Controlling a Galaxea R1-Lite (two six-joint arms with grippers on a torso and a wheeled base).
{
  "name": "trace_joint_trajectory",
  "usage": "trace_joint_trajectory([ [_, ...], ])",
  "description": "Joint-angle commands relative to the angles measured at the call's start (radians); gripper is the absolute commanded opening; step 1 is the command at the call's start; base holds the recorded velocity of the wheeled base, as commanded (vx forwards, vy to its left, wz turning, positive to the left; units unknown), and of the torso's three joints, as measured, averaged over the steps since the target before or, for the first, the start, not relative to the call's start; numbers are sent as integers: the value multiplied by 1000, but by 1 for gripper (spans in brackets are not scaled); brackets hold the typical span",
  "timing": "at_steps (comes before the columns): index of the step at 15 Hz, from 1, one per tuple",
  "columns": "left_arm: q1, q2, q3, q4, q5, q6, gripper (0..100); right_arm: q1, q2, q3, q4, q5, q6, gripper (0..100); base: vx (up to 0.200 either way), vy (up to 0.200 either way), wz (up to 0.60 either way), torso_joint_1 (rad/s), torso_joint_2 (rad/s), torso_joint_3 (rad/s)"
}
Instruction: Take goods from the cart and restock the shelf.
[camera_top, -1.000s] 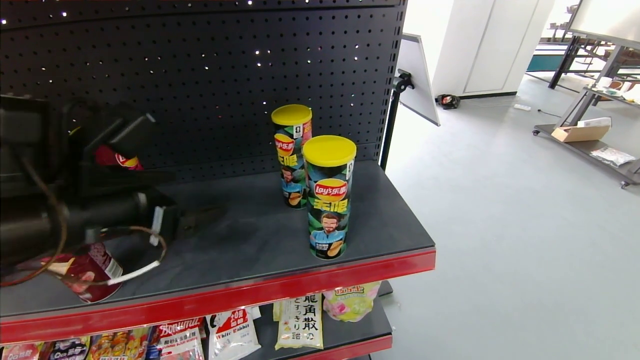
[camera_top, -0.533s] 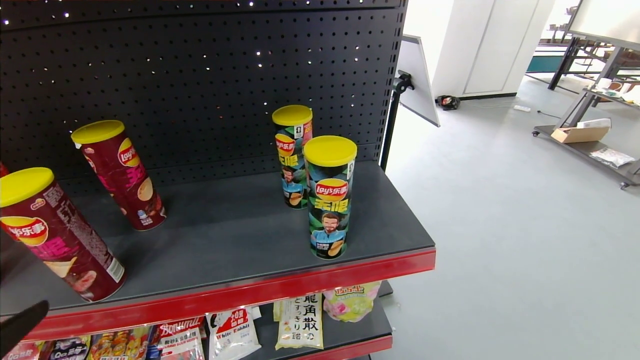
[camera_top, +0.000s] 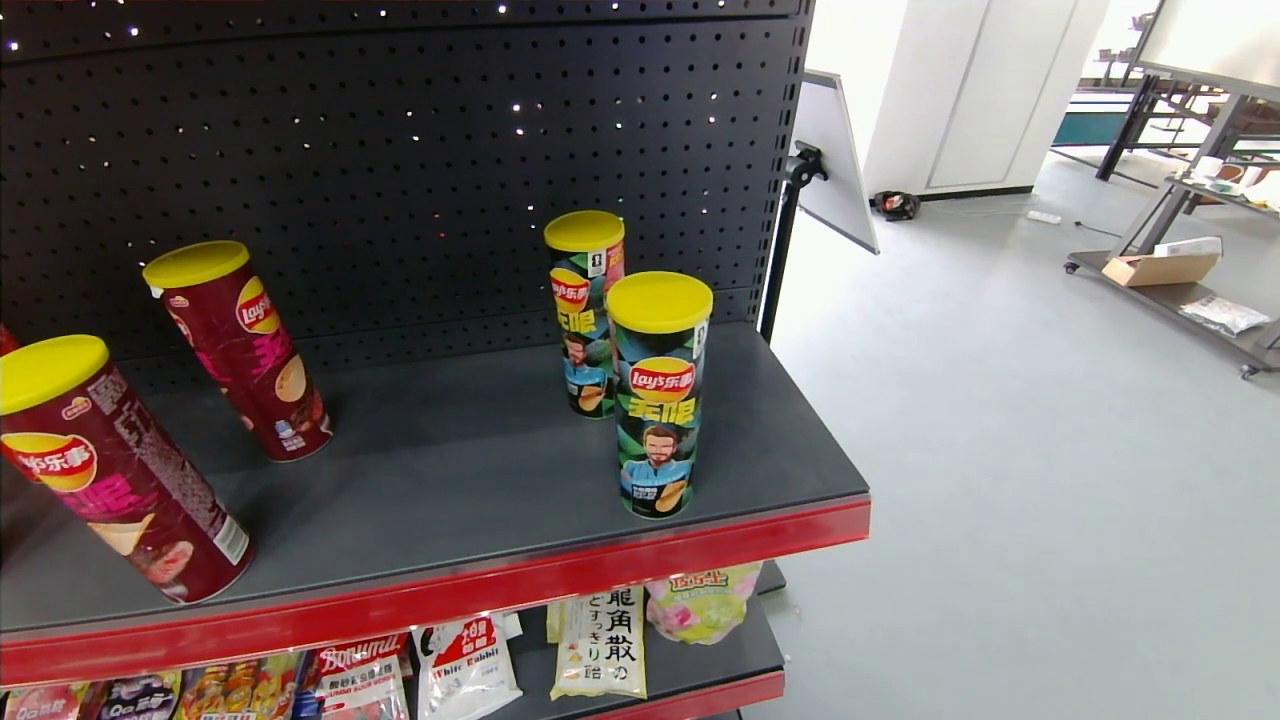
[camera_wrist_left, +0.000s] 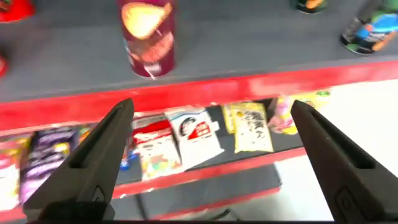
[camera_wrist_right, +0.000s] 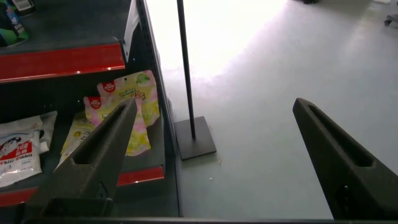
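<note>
Reference point: the red front lip (camera_top: 450, 590) of the upper shelf (camera_top: 480, 470).

Stock on the upper shelf includes four chip cans, two maroon and two green. All four stand on their bases with the long axis roughly vertical and the yellow lids pointing up.

- The front maroon can (camera_top: 110, 470) stands just behind the lip, towards its left end.
- The rear maroon can (camera_top: 240, 350) stands farther back from the lip, near the pegboard (camera_top: 400, 150).
- The front green can (camera_top: 658, 395) stands just behind the lip, towards its right end.
- The rear green can (camera_top: 585, 310) stands just behind the front green can and close to the pegboard.

In the head view, the two maroon cans appear to lean left at the top.

Snack packets (camera_top: 600, 640) lie on the lower shelf beneath the lip. Some are cut off, so no count is given.

The left gripper (camera_wrist_left: 214, 162) hangs in front of the lip, jaws spread wide and holding nothing. The right gripper (camera_wrist_right: 217, 162) is off the lip's right end, over the floor, jaws spread wide and holding nothing.
</note>
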Motion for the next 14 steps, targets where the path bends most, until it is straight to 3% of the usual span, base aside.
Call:
trace_joint_trajectory([
  [1, 0, -164, 115, -34, -19, -1, 100, 0, 0, 0, 0, 0, 0, 100, 0, 0, 0, 0, 0, 0],
  [3, 0, -164, 172, -138, 13, 86, 100, 0, 0, 0, 0, 0, 1, 100, 0, 0, 0, 0, 0, 0],
  [4, 1, -164, 238, -268, 47, 92, 100, 0, 0, 0, 0, 0, 0, 100, 0, 0, 0, 0, 0, 0],
  [5, 1, -164, 235, -225, 70, 69, 100, 0, 0, 0, 0, 0, 0, 100, 0, 0, 0, 0, 0, 0],
  [6, 1, -164, 236, -238, 70, 66, 100, 0, 0, 0, 0, 0, 0, 100, 0, 0, 0, 0, 0, 0],
  [8, 1, -164, 236, -239, 67, 80, 100, 0, 0, -2, 0, 0, 0, 100, 0, 0, 0, 0, 0, 0],
  [14, 1, -164, 238, -239, 67, 80, 100, 0, 0, 0, 0, 2, -5, 100, 0, 0, 0, 0, 0, 0],
])
